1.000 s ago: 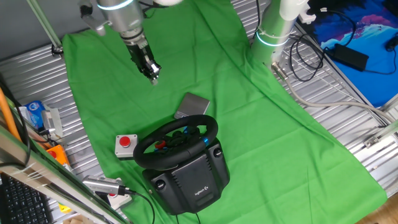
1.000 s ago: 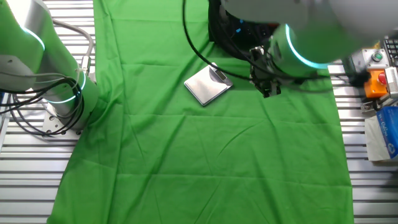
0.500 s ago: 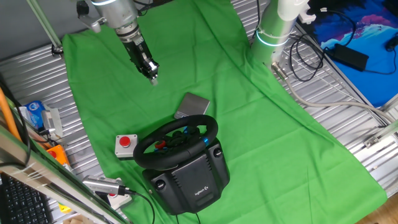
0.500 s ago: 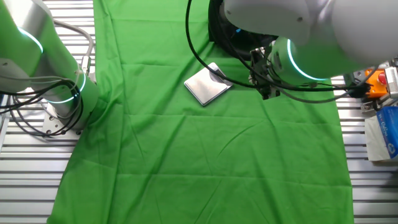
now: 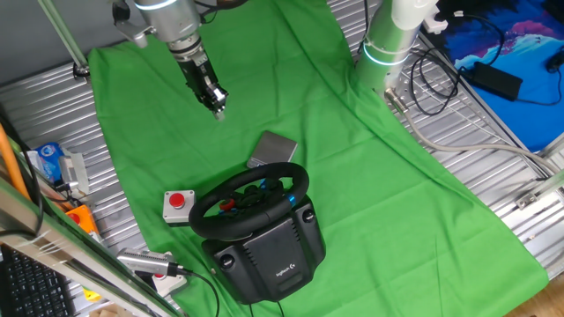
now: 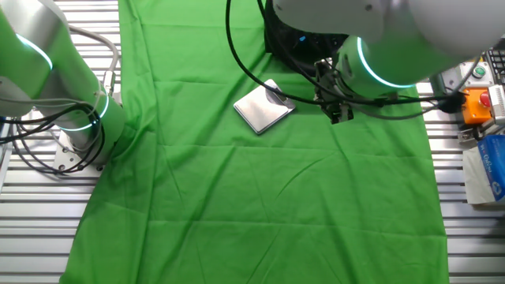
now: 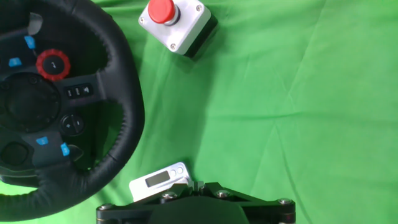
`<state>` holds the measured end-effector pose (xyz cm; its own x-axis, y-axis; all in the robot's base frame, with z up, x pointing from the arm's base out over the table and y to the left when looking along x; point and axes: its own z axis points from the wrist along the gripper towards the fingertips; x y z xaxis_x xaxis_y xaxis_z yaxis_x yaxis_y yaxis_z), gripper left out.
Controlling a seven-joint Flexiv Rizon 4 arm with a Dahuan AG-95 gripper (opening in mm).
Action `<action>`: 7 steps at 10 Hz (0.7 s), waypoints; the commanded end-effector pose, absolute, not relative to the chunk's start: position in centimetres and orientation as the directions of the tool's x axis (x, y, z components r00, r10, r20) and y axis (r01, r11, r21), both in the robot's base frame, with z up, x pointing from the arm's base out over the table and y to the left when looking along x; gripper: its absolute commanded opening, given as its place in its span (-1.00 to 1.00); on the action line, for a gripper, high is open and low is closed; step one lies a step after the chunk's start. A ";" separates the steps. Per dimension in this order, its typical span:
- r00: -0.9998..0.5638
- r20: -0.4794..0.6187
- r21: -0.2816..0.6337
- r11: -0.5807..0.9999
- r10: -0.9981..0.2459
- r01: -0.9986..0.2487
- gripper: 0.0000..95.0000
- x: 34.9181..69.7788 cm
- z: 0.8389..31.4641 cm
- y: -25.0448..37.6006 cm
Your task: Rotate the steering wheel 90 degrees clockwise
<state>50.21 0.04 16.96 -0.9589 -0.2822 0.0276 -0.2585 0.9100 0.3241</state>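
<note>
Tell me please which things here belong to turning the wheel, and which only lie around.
For the job:
steering wheel
pincer, above the cloth, apart from the wheel

Lying about:
grey box with red button, beside the wheel
flat silver device, behind the wheel
green cloth

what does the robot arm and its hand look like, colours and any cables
The arm is silver-grey metal with white shells and a glowing cyan ring at a joint. Black cables loop round the wrist. The hand is slim, black and narrows to pale tips.
</note>
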 end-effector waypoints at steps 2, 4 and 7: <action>-0.959 0.029 0.319 0.911 -0.283 -0.259 -1.00 50.0 17.0 0.0; -0.958 0.031 0.320 0.911 -0.284 -0.259 -1.00 50.0 17.0 0.0; -0.958 0.031 0.322 0.910 -0.286 -0.261 -1.00 50.0 17.0 0.0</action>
<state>50.11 0.04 16.97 -0.9578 -0.2856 0.0323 -0.2604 0.9098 0.3232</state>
